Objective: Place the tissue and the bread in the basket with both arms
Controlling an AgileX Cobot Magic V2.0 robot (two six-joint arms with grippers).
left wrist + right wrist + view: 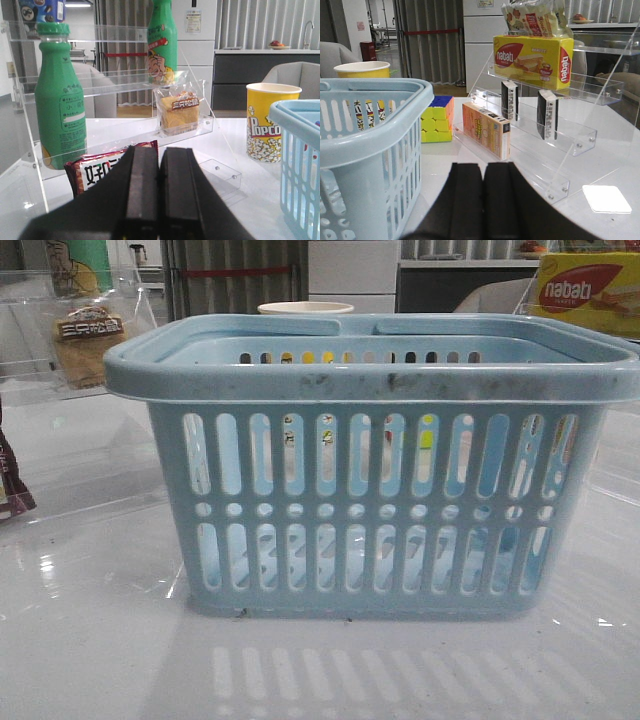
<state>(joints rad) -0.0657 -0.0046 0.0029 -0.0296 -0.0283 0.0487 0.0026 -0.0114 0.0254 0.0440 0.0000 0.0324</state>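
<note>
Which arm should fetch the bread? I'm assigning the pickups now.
Probably the left. Its shut gripper faces the clear shelf holding the bread, nothing between. The right gripper, also shut, faces the other shelf, beyond the basket.

Looks like a lab/showroom w/ mock shop setup: clear acrylic tiered shelves (555, 120) stocked w/ snacks & drinks on white worktop (90, 640); kitchen counter, sink tap (310, 32) behind.
</note>
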